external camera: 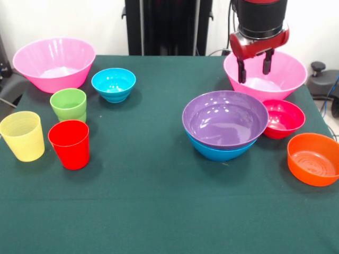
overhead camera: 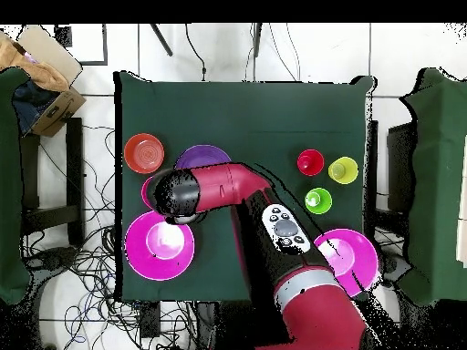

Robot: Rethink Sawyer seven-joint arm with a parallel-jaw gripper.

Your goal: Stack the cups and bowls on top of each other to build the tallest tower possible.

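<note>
- Gripper (external camera: 255, 66) spread open, empty, hanging over pink bowl (external camera: 288, 74).
- Just in front: purple bowl (external camera: 225, 119) nested in blue bowl (external camera: 218, 151), only stack so far.
- Left loose on surface: crimson bowl (external camera: 284, 117), orange bowl (external camera: 313, 159), cups (external camera: 69, 143) far off.

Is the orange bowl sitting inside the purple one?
No. The orange bowl stands alone on the green cloth, apart from the purple bowl, which is nested in the blue bowl.

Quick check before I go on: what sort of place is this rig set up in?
Probably a robotics lab, not a home. A green cloth-covered table holds bright plastic bowls and cups, loose cables trail over the tiled floor, and a cardboard box sits beside it.
</note>
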